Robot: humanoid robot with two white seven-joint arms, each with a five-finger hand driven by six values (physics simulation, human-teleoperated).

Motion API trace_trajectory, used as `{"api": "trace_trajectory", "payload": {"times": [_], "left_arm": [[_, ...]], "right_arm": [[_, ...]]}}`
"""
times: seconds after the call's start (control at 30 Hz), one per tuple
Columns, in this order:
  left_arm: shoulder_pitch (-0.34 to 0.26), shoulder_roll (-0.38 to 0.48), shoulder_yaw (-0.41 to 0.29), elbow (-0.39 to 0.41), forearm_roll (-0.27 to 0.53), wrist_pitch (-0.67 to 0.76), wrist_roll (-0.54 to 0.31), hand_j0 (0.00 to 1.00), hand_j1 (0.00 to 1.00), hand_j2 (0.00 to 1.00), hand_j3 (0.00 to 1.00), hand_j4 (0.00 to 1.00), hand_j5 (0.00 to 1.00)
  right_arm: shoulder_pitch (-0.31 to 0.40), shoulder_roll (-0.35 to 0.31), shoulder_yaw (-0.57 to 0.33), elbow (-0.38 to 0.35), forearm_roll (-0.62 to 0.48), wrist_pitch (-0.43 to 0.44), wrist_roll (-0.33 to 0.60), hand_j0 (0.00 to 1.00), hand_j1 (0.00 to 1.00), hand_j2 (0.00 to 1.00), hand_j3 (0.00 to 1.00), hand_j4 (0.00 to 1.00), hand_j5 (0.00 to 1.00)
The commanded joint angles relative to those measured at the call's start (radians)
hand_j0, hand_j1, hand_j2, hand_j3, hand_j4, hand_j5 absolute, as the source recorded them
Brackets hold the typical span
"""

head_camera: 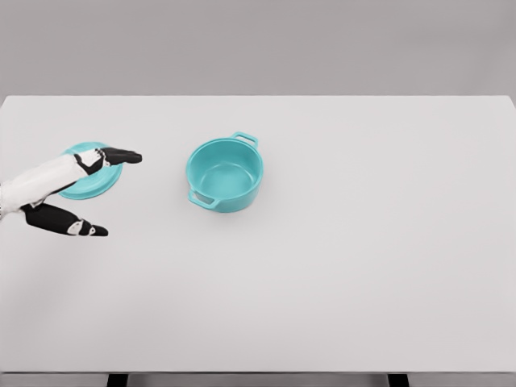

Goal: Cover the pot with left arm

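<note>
A teal pot point(226, 174) with two side handles stands uncovered and empty near the middle of the white table. Its teal lid point(90, 182) lies flat on the table far to the left of the pot. My left hand point(103, 192) comes in from the left edge and hovers over the lid, covering part of it. The black fingers point(121, 156) stretch across the lid's top right while the thumb point(76, 226) points out below it, well apart from them. The hand holds nothing.
The white table point(347, 266) runs from edge to edge of the view, with its front edge near the bottom. A grey wall lies behind it.
</note>
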Motion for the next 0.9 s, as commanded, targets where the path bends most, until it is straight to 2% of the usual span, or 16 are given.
{"api": "trace_trajectory", "payload": {"times": [0.0, 0.03, 0.07, 0.1, 0.17, 0.23, 0.3, 0.43, 0.47, 0.5, 0.53, 0.6, 0.67, 0.77, 0.83, 0.87], "left_arm": [[-0.002, -0.005, -0.010, -0.010, 0.006, 0.002, 0.000, 1.00, 1.00, 1.00, 1.00, 1.00, 1.00], [-0.005, -0.005, -0.009, 0.002, 0.005, 0.002, 0.000, 1.00, 1.00, 1.00, 1.00, 1.00, 1.00], [-0.040, -0.015, -0.009, 0.030, 0.006, 0.002, 0.000, 1.00, 1.00, 1.00, 1.00, 1.00, 1.00], [-0.075, -0.058, -0.010, 0.090, 0.006, 0.002, 0.000, 1.00, 1.00, 1.00, 1.00, 1.00, 1.00], [-0.095, -0.075, -0.015, 0.151, 0.008, 0.002, 0.000, 1.00, 1.00, 1.00, 1.00, 1.00, 1.00], [-0.097, -0.103, -0.053, 0.157, 0.006, 0.002, 0.000, 1.00, 1.00, 1.00, 1.00, 1.00, 1.00], [-0.121, -0.106, -0.050, 0.217, 0.009, 0.002, 0.009, 1.00, 1.00, 1.00, 1.00, 1.00, 1.00], [-0.123, -0.136, -0.038, 0.223, 0.008, 0.002, -0.004, 1.00, 1.00, 1.00, 1.00, 1.00, 1.00], [-0.143, -0.146, -0.033, 0.297, 0.020, 0.002, -0.002, 1.00, 1.00, 1.00, 1.00, 1.00, 1.00], [-0.190, -0.152, -0.044, 0.372, 0.020, 0.002, -0.004, 1.00, 1.00, 1.00, 1.00, 1.00, 1.00], [-0.202, -0.189, -0.046, 0.426, 0.020, 0.002, -0.005, 1.00, 1.00, 1.00, 1.00, 1.00, 1.00], [-0.207, -0.198, -0.047, 0.492, 0.014, 0.002, 0.000, 1.00, 1.00, 1.00, 1.00, 1.00, 1.00], [-0.242, -0.198, -0.098, 0.518, 0.020, 0.002, -0.004, 1.00, 1.00, 1.00, 1.00, 1.00, 1.00], [-0.262, -0.219, -0.141, 0.568, 0.011, 0.067, -0.005, 1.00, 1.00, 1.00, 1.00, 1.00, 1.00], [-0.307, -0.221, -0.211, 0.619, 0.015, 0.070, -0.017, 1.00, 1.00, 1.00, 1.00, 1.00, 1.00], [-0.316, -0.230, -0.204, 0.621, 0.028, 0.071, -0.043, 1.00, 1.00, 1.00, 1.00, 1.00, 1.00]], "right_arm": [[0.000, 0.000, 0.000, 0.001, -0.001, -0.001, 0.000, 1.00, 1.00, 1.00, 1.00, 1.00, 1.00], [0.003, 0.000, -0.001, 0.004, -0.001, -0.001, 0.000, 1.00, 1.00, 1.00, 1.00, 1.00, 1.00], [0.003, 0.000, -0.001, 0.004, -0.001, -0.001, 0.000, 1.00, 1.00, 1.00, 1.00, 1.00, 1.00], [0.003, 0.000, -0.001, 0.004, -0.001, -0.001, 0.000, 1.00, 1.00, 1.00, 1.00, 1.00, 1.00], [0.003, 0.000, -0.001, 0.004, -0.001, -0.001, 0.000, 1.00, 1.00, 1.00, 1.00, 1.00, 1.00], [0.003, 0.000, -0.001, 0.004, -0.001, -0.001, 0.000, 1.00, 1.00, 1.00, 1.00, 1.00, 1.00], [0.003, 0.000, -0.001, 0.004, -0.001, -0.001, 0.000, 1.00, 1.00, 1.00, 1.00, 1.00, 1.00], [0.003, 0.000, -0.001, 0.004, -0.001, -0.001, 0.000, 1.00, 1.00, 1.00, 1.00, 1.00, 1.00], [0.003, 0.000, -0.001, 0.004, -0.001, -0.001, 0.000, 1.00, 1.00, 1.00, 1.00, 1.00, 1.00], [0.003, 0.000, -0.001, 0.004, -0.001, -0.001, 0.000, 1.00, 1.00, 1.00, 1.00, 1.00, 1.00], [0.003, 0.000, -0.001, 0.004, -0.001, -0.001, 0.000, 1.00, 1.00, 1.00, 1.00, 1.00, 1.00], [0.003, 0.000, -0.001, 0.004, -0.001, -0.001, 0.000, 1.00, 1.00, 1.00, 1.00, 1.00, 1.00], [0.003, 0.000, -0.001, 0.004, -0.001, -0.001, 0.000, 1.00, 1.00, 1.00, 1.00, 1.00, 1.00], [0.003, 0.000, -0.001, 0.004, -0.001, -0.001, 0.000, 1.00, 1.00, 1.00, 1.00, 1.00, 1.00], [0.003, 0.000, -0.001, 0.004, -0.001, -0.001, 0.000, 1.00, 1.00, 1.00, 1.00, 1.00, 1.00], [0.003, 0.000, -0.001, 0.004, -0.001, -0.001, 0.000, 1.00, 1.00, 1.00, 1.00, 1.00, 1.00]]}}
